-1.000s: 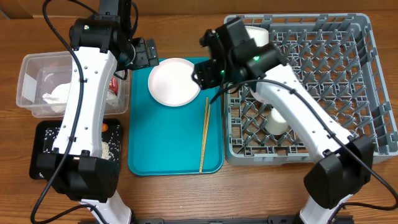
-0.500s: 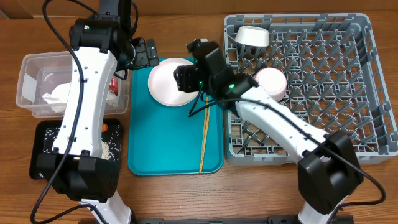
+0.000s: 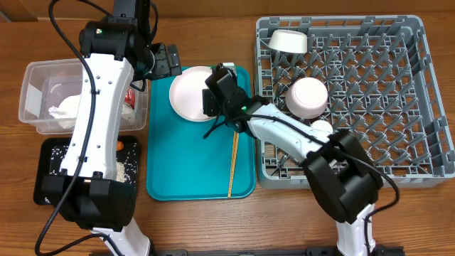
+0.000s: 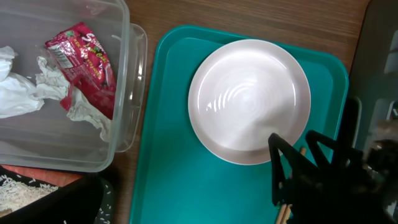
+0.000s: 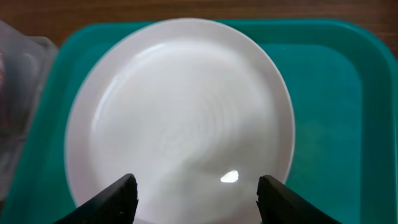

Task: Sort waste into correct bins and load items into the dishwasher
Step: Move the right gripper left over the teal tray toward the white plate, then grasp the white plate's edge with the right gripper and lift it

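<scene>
On teal tray [image 3: 192, 171], round maybe-ceramic plate [image 3: 195, 94]

Right tool [image 3: 210, 102] over the rim of the white plate [image 3: 188, 94] on the teal tray [image 3: 178, 163], chopsticks [image 3: 233, 153] alongside

white arms [image 3: 99, 107] with black joints [image 3: 106, 39]

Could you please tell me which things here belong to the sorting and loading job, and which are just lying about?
Job: plate, chopsticks, corner bowl, second bowl, rack, clear tub, wrapper, tissue, black tray, rice, carrot.
Lying about: teal tray, table.
</scene>
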{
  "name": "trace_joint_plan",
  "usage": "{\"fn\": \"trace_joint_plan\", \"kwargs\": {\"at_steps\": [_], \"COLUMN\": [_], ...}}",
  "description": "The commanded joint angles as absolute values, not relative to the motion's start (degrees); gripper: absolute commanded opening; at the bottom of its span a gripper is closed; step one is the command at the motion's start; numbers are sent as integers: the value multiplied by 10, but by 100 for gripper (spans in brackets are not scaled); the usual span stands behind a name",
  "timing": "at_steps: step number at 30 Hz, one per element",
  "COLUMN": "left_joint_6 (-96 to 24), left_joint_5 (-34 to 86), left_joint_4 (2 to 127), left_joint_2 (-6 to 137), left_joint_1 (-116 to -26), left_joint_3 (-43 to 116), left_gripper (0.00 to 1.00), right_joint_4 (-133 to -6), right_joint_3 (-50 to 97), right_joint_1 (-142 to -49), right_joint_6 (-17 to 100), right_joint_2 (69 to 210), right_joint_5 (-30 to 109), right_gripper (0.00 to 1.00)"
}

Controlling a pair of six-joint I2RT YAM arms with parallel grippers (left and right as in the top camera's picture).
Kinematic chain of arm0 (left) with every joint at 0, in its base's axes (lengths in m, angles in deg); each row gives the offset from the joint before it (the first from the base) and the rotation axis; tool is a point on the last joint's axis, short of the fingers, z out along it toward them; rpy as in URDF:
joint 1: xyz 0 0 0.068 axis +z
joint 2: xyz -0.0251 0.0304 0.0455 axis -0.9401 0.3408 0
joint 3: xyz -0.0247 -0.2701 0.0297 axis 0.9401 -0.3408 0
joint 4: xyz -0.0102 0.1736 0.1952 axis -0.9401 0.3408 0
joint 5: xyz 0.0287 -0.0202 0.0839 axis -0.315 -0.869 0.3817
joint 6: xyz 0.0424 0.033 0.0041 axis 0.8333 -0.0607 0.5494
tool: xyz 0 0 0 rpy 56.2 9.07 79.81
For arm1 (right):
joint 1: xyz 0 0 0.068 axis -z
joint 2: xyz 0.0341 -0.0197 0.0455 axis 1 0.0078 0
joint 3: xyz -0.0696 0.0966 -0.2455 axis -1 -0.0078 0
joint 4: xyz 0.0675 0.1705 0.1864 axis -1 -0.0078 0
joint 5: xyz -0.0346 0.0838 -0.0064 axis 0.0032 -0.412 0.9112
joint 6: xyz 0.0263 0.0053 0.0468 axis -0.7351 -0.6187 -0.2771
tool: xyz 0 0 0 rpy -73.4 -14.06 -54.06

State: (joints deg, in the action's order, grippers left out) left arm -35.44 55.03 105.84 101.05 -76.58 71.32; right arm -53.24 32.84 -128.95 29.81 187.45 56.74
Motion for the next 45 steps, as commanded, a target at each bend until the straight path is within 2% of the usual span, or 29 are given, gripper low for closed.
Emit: {"fn": "trace_joint_plan", "kwargs": {"at_steps": [1, 18, 24, 36, 39, 42, 45], "left_joint_6": [-356, -356, -356, -356, -356, -356, -356], "left_joint_5": [545, 545, 545, 545, 545, 545, 546], "left_joint_4": [1058, 1058, 1058, 1058, 1058, 1058, 1058], "left_joint_2": [1012, 1012, 1012, 1012, 1012, 1012, 1012], "left_joint_1": [-765, -765, -765, -766, -761, -761, -761], "left_joint_3": [711, 711, 711, 711, 711, 711, 711], "left_gripper": [100, 100, 100, 100, 100, 100, 100], "right_joint_4": [-525, -495, -485, -478, -478, -478, -478], "right_joint_3": [325, 323, 323, 321, 321, 321, 321], "right_joint_1": [-1288, -1285, -1279, -1273, -1273, -1273, -1273], "right_joint_6": [291, 283, 283, 267, 268, 268, 268], "right_joint_2": [1881, 1919, 1930, 1951, 1951, 1951, 1951], "right_joint_5": [614, 659, 659, 657, 657, 657, 657], "right_gripper": [65, 64, 49, 46, 39, 21, 13]}}
